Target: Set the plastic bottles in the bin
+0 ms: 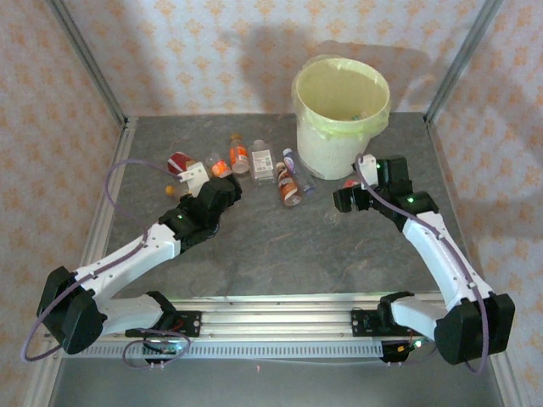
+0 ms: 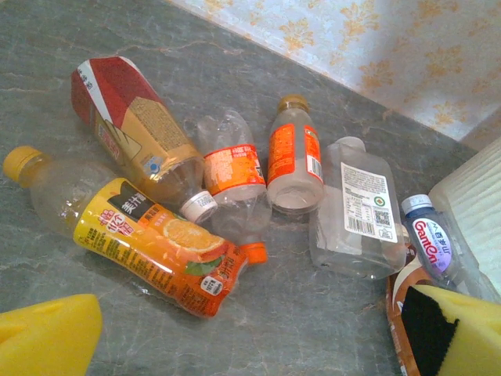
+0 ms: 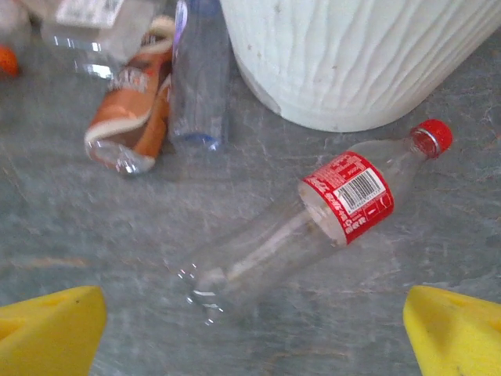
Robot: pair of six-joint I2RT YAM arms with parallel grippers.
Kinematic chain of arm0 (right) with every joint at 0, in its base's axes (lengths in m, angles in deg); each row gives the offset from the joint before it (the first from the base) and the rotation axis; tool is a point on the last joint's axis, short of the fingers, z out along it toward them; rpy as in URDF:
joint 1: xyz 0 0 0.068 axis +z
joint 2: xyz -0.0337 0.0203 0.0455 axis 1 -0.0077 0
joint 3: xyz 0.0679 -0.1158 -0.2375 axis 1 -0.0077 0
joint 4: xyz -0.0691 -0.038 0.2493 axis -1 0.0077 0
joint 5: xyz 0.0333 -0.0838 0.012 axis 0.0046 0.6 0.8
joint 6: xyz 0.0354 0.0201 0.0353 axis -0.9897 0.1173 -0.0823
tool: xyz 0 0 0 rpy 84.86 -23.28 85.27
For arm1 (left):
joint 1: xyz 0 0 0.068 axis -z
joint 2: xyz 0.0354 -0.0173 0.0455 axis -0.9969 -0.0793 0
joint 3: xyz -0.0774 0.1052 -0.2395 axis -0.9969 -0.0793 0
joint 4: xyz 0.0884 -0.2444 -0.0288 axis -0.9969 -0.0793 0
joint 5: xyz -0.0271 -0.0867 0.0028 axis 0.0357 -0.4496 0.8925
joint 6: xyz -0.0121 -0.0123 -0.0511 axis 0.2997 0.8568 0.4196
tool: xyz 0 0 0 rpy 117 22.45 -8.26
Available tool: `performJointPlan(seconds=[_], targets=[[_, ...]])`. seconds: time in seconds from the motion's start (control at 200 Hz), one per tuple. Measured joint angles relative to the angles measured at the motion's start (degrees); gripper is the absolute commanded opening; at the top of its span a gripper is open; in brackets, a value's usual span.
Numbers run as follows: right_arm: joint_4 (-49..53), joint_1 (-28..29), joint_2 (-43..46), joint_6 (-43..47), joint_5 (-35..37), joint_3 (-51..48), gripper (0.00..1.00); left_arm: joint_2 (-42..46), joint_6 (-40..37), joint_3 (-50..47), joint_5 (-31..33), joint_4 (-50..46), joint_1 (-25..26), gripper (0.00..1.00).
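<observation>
Bottle [image 3: 329, 211] with red cap and label lies on the desk [image 3: 78, 235] just below the right gripper [image 3: 250, 313], between its wide-spread fingers [image 3: 47, 329], long axis slanting with the cap end near the foot of the bin [image 3: 352, 63]. The left gripper [image 2: 250, 337], also wide and empty, hangs over the other bottles [image 2: 149, 243] farther left, so the right arm seems nearer for this one.

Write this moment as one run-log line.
left gripper open over orange-juice bottle | right gripper open over red-label bottle | bin upright beside it
</observation>
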Motion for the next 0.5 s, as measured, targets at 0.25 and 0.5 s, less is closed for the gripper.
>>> performJointPlan(seconds=[0.25, 0.5], targets=[[0.52, 0.66, -14.56, -12.28, 5.95, 5.68, 0.99, -0.42, 0.11, 0.15, 0.07, -0.15, 0.0, 1.0], [-6.12, 0.63, -17.33, -39.52, 14.73, 2.14, 0.99, -0.66, 0.13, 0.22, 0.24, -0.63, 0.0, 1.0]])
